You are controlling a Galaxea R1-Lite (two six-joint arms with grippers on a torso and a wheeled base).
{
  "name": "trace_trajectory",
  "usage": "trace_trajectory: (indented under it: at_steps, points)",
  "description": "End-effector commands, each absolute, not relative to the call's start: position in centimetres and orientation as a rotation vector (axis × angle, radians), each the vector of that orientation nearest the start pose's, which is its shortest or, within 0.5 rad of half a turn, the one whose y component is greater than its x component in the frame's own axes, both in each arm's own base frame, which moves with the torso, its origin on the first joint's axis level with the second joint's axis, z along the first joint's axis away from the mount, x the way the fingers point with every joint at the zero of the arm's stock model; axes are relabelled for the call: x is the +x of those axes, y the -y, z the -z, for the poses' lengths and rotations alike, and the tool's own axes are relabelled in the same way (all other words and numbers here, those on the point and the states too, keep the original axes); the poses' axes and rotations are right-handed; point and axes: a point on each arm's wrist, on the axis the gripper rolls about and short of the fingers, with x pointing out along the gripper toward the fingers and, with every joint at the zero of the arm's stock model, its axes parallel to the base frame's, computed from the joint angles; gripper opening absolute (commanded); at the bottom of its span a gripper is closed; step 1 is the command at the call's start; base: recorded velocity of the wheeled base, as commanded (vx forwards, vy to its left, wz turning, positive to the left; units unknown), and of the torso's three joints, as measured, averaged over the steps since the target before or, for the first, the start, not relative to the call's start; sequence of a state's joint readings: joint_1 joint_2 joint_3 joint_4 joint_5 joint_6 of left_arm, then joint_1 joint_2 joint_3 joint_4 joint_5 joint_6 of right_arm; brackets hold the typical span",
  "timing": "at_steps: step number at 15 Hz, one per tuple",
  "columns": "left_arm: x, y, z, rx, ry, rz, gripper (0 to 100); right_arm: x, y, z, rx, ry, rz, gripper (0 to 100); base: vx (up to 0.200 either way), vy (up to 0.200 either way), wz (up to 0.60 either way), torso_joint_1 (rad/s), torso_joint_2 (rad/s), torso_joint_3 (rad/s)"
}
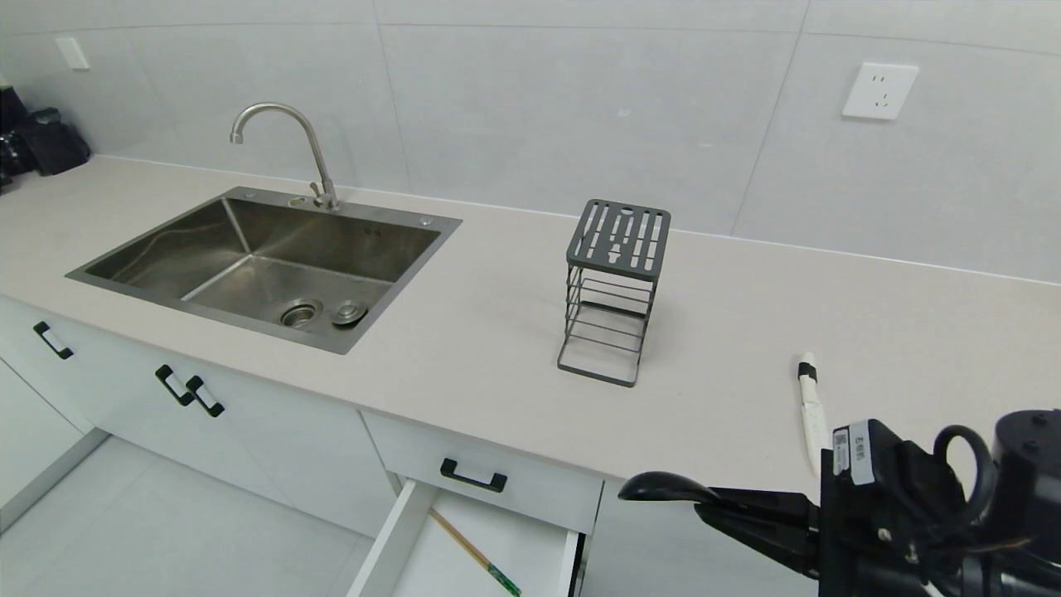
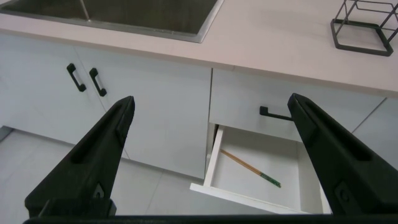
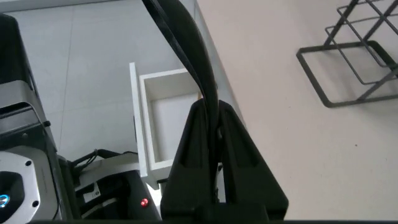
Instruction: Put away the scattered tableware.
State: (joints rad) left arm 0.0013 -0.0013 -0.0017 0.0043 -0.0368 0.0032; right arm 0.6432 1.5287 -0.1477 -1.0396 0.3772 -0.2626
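My right gripper point(image 3: 210, 115) pinches a black spoon point(image 1: 663, 487) by its handle, near the open drawer point(image 2: 214, 162) but not yet in it. My left gripper point(image 2: 211, 102) is held spread in front of the cabinets, facing that drawer, where a chopstick point(image 2: 249, 167) already lies. A white knife point(image 1: 812, 406) is left on the countertop point(image 1: 464, 332).

- The head view is being taken from high up and well back, angled forward and down over the countertop point(image 1: 497, 332). The sink point(image 1: 249, 265) is being framed on the left, the wire rack point(image 1: 617, 240) near the middle and the open drawer point(image 1: 530, 539) at the lower edge.
- The left wrist view is being taken from out in front of the cabinets, between the spread fingers of the left gripper point(image 2: 212, 102), facing the drawer point(image 2: 261, 171) (the rack's foot point(image 2: 359, 48) and the sink's rim point(image 2: 143, 12) are being caught beyond).
- The right wrist view is being aimed down from close over the counter edge, along the right gripper point(image 3: 210, 115), closed on a black utensil point(image 3: 186, 43).
- Drawer point(image 3: 165, 118) and rack point(image 3: 311, 78) are being shared by all three views.
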Motion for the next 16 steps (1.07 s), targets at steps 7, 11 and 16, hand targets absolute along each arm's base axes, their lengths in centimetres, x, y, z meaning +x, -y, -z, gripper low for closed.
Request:
trace_trajectory:
  at_steps: [7,11,16]
  points:
    - [-2.3,0.1,-7.5,0.005,-0.003,0.035,100,13.9,-19.4,-12.2,-0.292,-0.162,-1.12,0,0.0,0.0,0.0,0.0,0.0,0.0]
    - [-2.3,0.1,-7.5,0.003,-0.003,0.035,100,17.6,-26.5,-11.8,-0.213,-0.154,-1.116,0,0.0,0.0,0.0,0.0,0.0,0.0]
    - [-2.3,0.1,-7.5,0.003,-0.003,0.035,100,16.5,-29.3,-9.7,-0.213,-0.213,-1.18,0,0.0,0.0,0.0,0.0,0.0,0.0]
